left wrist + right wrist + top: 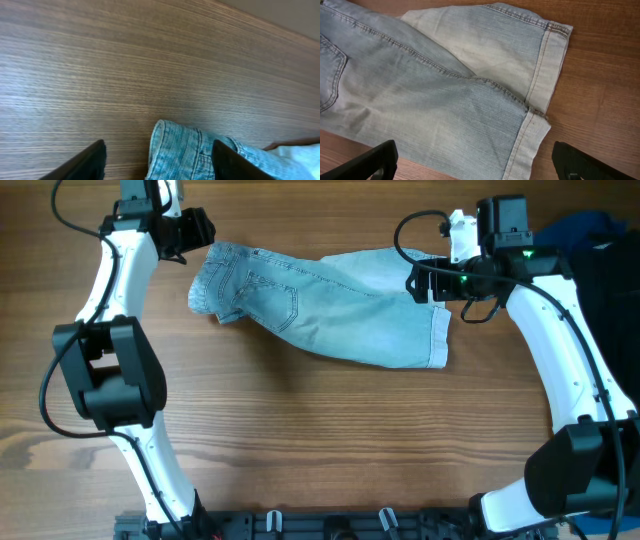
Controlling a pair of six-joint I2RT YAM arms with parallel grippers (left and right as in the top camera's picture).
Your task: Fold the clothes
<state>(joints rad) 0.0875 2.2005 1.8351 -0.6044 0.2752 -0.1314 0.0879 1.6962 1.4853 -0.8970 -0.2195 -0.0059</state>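
Between the two end effectors, the light blue jeans (330, 305) are spread flat on the wooden worktop (320, 440). The waistband is beside and below the parted fingers of the left end effector (160, 160), without a confirmed grip. The right end effector (475, 160) is held wide open just above the hemmed cuffs, empty.
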